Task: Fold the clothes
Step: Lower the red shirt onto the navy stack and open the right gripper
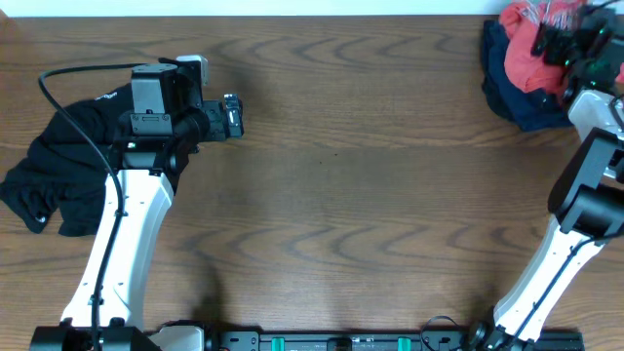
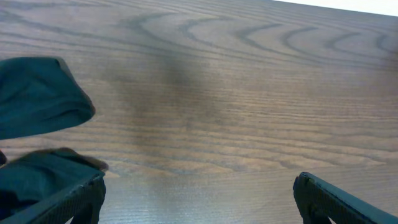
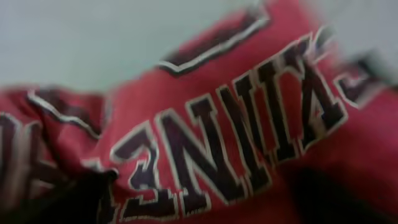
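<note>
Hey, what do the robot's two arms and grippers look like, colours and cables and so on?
Both arms match: the left arm and right arm have long white shell links with chunky black joints. A thin black cable loops along the left one. The left gripper is black and boxy; the right gripper is black with small green accents.

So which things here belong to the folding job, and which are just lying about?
Job:
black garment
red lettered jersey
dark blue garment bunched with it

Just there:
wooden table
black cable on the left arm
</note>
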Controlling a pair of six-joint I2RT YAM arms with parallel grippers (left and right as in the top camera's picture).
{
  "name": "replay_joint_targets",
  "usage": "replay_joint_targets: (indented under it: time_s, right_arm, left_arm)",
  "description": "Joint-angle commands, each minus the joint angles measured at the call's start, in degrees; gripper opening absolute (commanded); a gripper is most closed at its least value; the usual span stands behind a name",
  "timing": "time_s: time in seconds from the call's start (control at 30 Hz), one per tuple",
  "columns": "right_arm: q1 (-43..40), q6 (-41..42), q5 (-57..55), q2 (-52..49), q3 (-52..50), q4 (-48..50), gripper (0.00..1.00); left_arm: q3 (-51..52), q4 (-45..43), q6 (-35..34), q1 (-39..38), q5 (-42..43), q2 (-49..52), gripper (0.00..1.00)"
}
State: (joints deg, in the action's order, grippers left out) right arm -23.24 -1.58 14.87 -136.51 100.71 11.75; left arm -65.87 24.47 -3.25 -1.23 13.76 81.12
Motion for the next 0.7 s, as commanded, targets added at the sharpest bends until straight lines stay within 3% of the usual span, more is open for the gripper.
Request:
replay_joint_targets:
  time_s: [0.0,0.37,0.67]
  right_arm:
    - [-1.7,2.0,3.6,-3.5,1.3,-2.3,0.99]
    - [-2.6,0.3,6.1,-1.3,1.8,-11.6,0.99]
    - [-2.4,3.5,8.1,20.4,2.4,-12.6,0.99]
  left_arm:
    - [-0.7,1.4,-0.7,0.1,0.5,0.4,0.98]
    - [-0.7,0.5,-0.7,0.2,0.5,0.5,0.98]
    - [-0.7,0.6,0.0,0.2,0.2,0.5,0.98]
